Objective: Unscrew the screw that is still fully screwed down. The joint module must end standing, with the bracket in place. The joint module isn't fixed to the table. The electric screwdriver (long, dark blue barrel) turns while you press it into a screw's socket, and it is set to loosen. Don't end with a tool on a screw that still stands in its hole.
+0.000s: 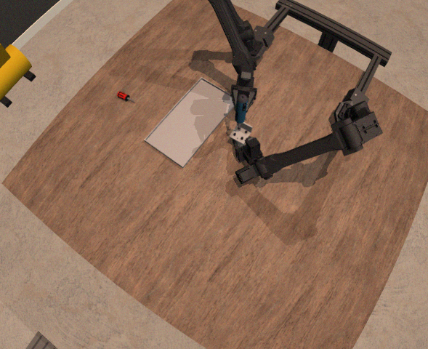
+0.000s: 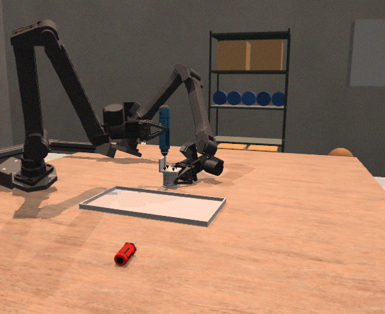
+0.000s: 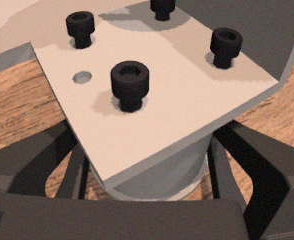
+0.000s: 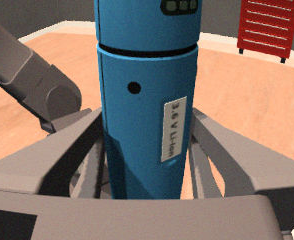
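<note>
Four black screws (image 1: pixel 239 138) (image 2: pixel 173 168) (image 3: pixel 130 85) stand raised in the bracket (image 1: pixel 241 134) (image 2: pixel 161 165) (image 3: pixel 172 75), which sits on the upright joint module (image 2: pixel 170 180) (image 3: pixel 162 175) on the tabletop (image 1: pixel 176 225) (image 2: pixel 253 256). The left gripper (image 1: pixel 239 144) (image 2: pixel 176 174) (image 3: pixel 148 118), a bit over half open, clasps the module's sides. The right gripper (image 1: pixel 242 105) (image 2: pixel 164 129) (image 4: pixel 146 117), somewhat under half open, grips the blue electric screwdriver (image 1: pixel 240 113) (image 2: pixel 164 118) (image 4: pixel 142 125) upright, its bit pointing down beside the bracket's upright flange.
</note>
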Controlling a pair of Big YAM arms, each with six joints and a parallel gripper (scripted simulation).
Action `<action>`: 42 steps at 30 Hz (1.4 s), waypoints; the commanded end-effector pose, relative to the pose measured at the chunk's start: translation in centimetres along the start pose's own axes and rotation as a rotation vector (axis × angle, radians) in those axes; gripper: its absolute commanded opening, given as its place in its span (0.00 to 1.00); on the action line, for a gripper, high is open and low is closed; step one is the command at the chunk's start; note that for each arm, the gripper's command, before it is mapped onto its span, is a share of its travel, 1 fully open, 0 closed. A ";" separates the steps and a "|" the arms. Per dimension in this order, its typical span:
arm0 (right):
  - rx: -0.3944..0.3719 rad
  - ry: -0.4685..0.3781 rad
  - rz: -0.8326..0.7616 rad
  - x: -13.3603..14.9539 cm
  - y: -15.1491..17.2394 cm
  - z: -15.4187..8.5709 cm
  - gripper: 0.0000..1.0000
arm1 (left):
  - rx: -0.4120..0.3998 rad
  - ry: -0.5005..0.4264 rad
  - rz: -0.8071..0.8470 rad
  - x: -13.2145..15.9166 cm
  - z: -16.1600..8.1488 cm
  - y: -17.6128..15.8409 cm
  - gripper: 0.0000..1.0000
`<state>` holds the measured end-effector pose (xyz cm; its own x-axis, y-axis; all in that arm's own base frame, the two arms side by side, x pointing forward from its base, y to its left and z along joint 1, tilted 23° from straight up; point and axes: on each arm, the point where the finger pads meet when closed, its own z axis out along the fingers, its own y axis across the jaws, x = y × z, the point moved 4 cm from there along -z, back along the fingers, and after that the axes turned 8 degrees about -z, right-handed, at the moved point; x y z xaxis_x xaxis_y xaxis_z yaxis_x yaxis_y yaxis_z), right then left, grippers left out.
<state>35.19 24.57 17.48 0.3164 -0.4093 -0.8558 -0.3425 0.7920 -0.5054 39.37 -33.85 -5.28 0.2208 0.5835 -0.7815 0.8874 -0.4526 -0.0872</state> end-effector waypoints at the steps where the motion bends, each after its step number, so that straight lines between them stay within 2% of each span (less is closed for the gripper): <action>1: 0.010 0.000 -0.017 0.5 -0.2 0.0 0.42 | -0.011 -0.003 0.017 -0.5 -0.3 0.7 0.59; 23: 0.013 -0.028 -0.014 -0.5 0.1 0.4 0.42 | -0.011 -0.003 0.017 -0.5 -0.3 0.7 0.59; 25: 0.010 -0.038 -0.011 -1.4 0.1 0.5 0.42 | -0.011 -0.003 0.017 -0.5 -0.3 0.7 0.59; 42: 0.019 -0.055 -0.008 -3.0 -0.2 1.0 0.42 | -0.011 -0.003 0.017 -0.5 -0.3 0.7 0.59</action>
<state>34.99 24.73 17.67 0.3133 -0.4192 -0.8521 -0.3375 0.7896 -0.5125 39.37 -33.85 -5.28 0.2208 0.5835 -0.7815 0.8874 -0.4526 -0.0872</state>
